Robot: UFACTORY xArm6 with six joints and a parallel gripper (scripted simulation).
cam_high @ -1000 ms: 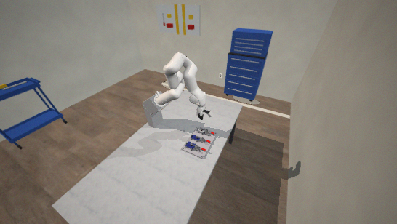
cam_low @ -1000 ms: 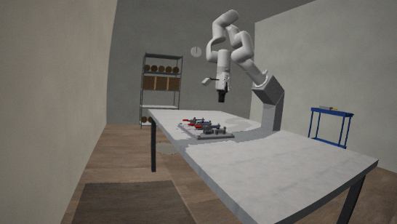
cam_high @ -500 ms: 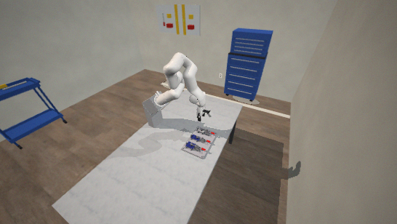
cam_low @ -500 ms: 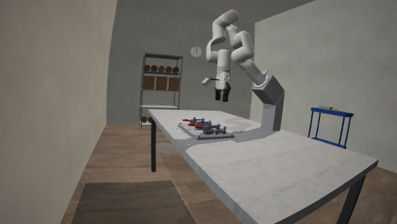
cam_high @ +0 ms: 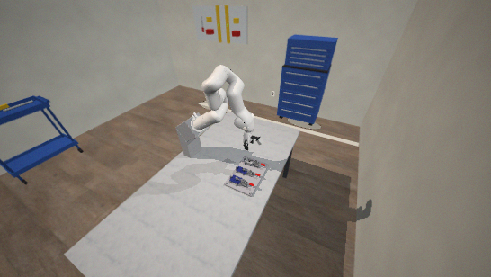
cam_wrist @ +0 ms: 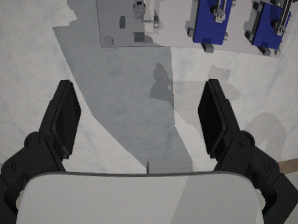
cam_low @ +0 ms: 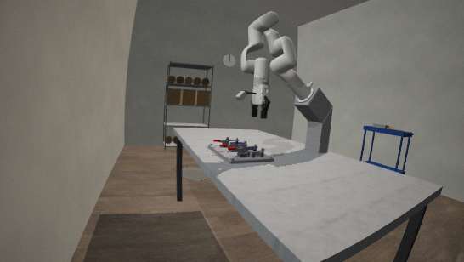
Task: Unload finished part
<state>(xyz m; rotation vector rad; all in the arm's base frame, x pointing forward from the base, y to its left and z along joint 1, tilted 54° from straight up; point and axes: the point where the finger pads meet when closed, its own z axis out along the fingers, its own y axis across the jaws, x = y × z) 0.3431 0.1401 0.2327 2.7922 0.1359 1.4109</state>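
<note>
A grey fixture plate (cam_high: 246,175) lies near the table's right edge; it also shows in the exterior view (cam_low: 240,152). In the wrist view the left nest holds the grey finished part (cam_wrist: 139,3) under its clamp. The middle nest holds a blue blank (cam_wrist: 209,14) and the right nest another blue blank (cam_wrist: 269,19), each with a clamp over it. Red clamp handles (cam_high: 256,174) point toward the table edge. My gripper (cam_wrist: 138,94) (cam_low: 259,111) (cam_high: 246,145) is open wide and empty. It hangs well above the table, beside the fixture on the arm-base side.
The arm's grey pedestal (cam_high: 189,137) stands at the table's far left corner. The table's right edge (cam_high: 274,180) runs close beside the fixture. A blue tool cabinet (cam_high: 307,81), a blue cart (cam_high: 31,135) and a shelf rack (cam_low: 188,104) stand away from the table.
</note>
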